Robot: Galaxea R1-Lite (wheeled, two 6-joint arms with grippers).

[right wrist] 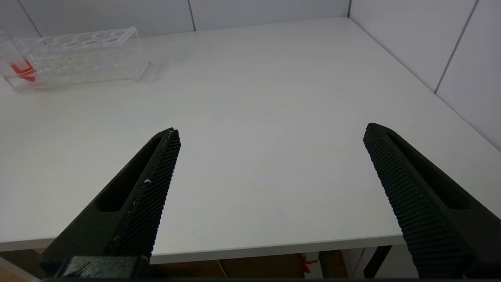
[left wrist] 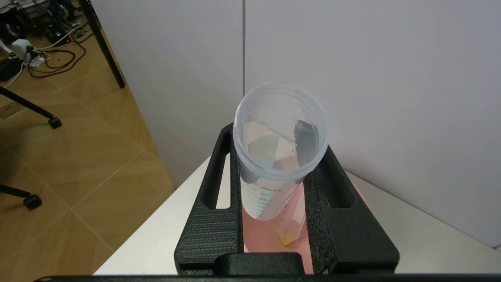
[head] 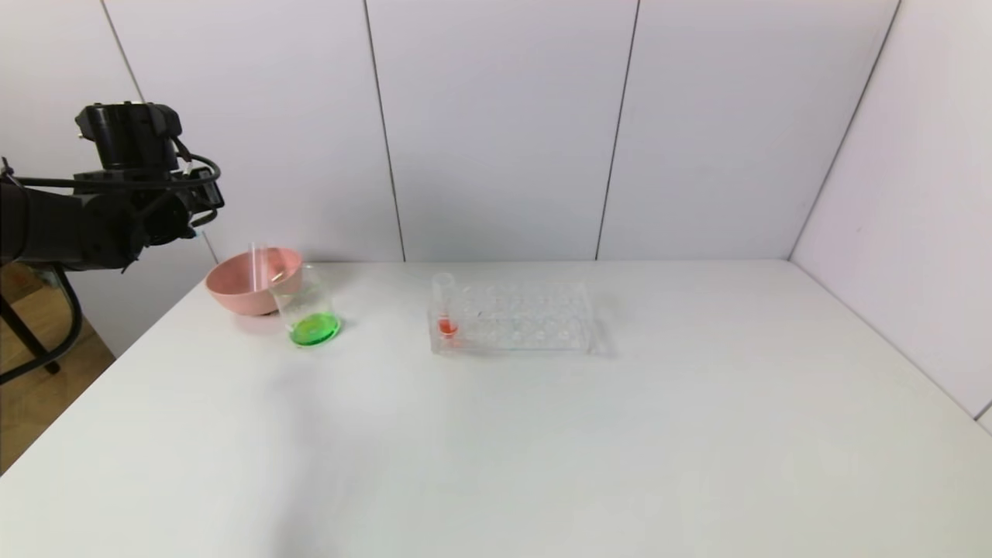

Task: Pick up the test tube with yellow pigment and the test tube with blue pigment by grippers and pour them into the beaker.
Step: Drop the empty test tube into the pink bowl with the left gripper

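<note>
Two pigments are already sitting mixed as green liquid in the beaker [head: 311, 314] on the counter [head: 496, 434], beside the pink bowl [head: 246, 288]. The left hand [left wrist: 274, 203] is gripping an emptied tube [left wrist: 274, 156] above the bowl, where the yellow-tipped tube [left wrist: 291, 225] is lying. The right hand [right wrist: 270, 172] is idling with fingers apart. Only dropping the tube seems left.
</note>
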